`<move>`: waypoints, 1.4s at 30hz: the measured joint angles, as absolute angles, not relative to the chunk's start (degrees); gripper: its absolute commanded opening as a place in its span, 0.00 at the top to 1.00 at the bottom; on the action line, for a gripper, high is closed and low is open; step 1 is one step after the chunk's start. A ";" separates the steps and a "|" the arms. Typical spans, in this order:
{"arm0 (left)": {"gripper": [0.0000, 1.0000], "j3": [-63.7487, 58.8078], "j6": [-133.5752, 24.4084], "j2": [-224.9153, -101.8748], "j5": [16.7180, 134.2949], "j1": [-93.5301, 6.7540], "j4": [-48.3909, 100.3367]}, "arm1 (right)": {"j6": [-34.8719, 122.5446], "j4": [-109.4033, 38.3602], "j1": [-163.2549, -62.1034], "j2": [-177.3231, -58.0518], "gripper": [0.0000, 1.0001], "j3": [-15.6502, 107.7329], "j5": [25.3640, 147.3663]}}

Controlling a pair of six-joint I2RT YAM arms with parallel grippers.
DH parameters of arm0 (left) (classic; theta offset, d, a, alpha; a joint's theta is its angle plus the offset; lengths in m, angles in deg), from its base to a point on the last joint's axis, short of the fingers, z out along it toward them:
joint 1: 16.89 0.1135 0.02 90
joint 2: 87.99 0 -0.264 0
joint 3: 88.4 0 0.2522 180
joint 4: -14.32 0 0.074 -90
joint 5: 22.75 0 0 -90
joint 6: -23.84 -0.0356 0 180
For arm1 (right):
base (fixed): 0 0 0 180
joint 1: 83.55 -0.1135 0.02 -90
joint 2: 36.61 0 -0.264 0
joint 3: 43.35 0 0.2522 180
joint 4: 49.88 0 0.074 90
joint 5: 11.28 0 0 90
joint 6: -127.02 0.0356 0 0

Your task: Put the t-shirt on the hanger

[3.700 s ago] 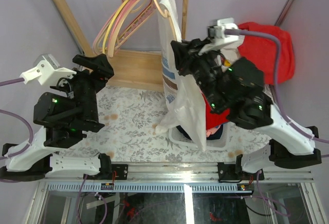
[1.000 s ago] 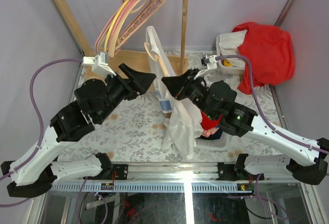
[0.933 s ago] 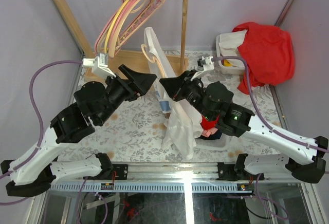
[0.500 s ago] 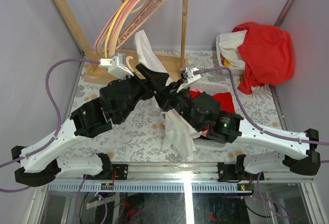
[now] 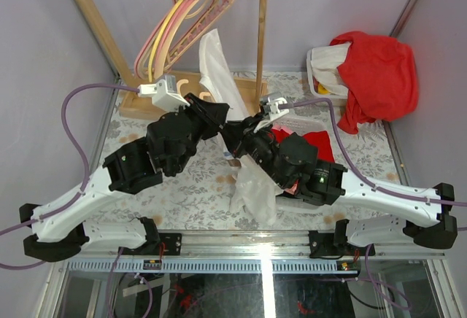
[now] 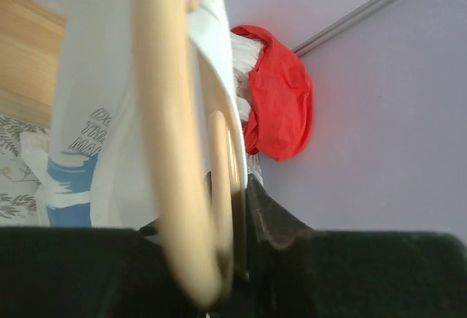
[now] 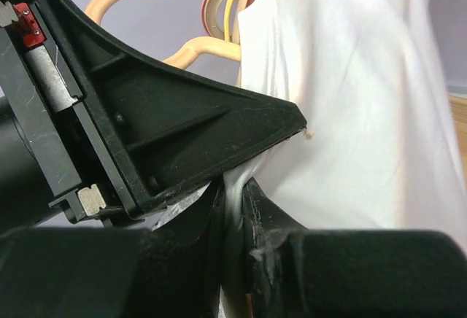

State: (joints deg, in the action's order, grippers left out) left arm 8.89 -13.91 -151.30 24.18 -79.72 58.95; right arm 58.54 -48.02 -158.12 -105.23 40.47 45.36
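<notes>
Hanger (image 6: 171, 150) where my arms meet — left gripper (image 5: 211, 111) clamps its bar, right gripper (image 7: 233, 187) pinches the t-shirt (image 7: 350, 114) just beside.

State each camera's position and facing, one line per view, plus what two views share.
Top external: above and behind the bases, looking down; both arms show, left pincer and right pincer close together at the t-shirt.
Left wrist: on the left arm, looking past its fingers along the hanger toward the red garment.
Right wrist: on the right arm, facing the left pincer; own fingers pinch t-shirt cloth.
Shared: both wrist views show t-shirt and hanger.
</notes>
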 measured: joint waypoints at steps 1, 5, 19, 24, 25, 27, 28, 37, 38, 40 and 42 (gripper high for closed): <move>0.97 9.19 -13.91 -151.54 23.94 -79.85 58.97 | 58.37 -48.04 -158.12 -105.12 1.00 40.34 45.45; 1.00 10.94 -14.13 -151.95 23.17 -79.91 60.63 | 58.02 -48.89 -158.12 -104.96 0.98 39.92 46.98; 1.00 34.74 -16.62 -157.55 22.38 -80.35 87.08 | 57.47 -31.80 -158.29 -92.57 0.32 44.19 54.30; 1.00 35.12 -14.00 -157.13 22.54 -80.22 96.13 | 54.82 -24.46 -158.27 -90.69 0.27 48.99 50.32; 1.00 34.15 -13.35 -156.94 22.80 -80.22 97.75 | 53.95 -23.91 -158.27 -91.17 0.26 49.96 48.94; 1.00 31.88 -11.77 -156.43 23.41 -80.22 100.96 | 52.27 -22.58 -157.79 -93.42 0.25 52.51 47.15; 1.00 30.24 -10.79 -156.00 23.78 -80.22 102.38 | 51.61 -22.01 -157.24 -95.26 0.26 54.28 46.67; 1.00 13.32 -0.67 -144.85 23.67 -80.22 109.53 | 52.27 -16.89 -148.19 -119.78 0.21 79.97 54.34; 1.00 11.88 0.49 -142.88 23.11 -80.22 110.20 | 52.44 -16.59 -147.67 -123.41 0.20 84.38 55.59; 1.00 10.92 2.28 -140.17 21.88 -80.15 111.80 | 52.97 -16.35 -146.31 -129.03 0.20 90.87 57.82; 1.00 11.20 2.94 -138.64 20.09 -79.54 112.39 | 53.73 -15.12 -144.39 -133.88 0.20 96.71 60.07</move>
State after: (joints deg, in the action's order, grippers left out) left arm 11.20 2.94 -138.64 20.09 -79.54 112.39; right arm 53.73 -15.12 -144.39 -133.88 96.71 60.07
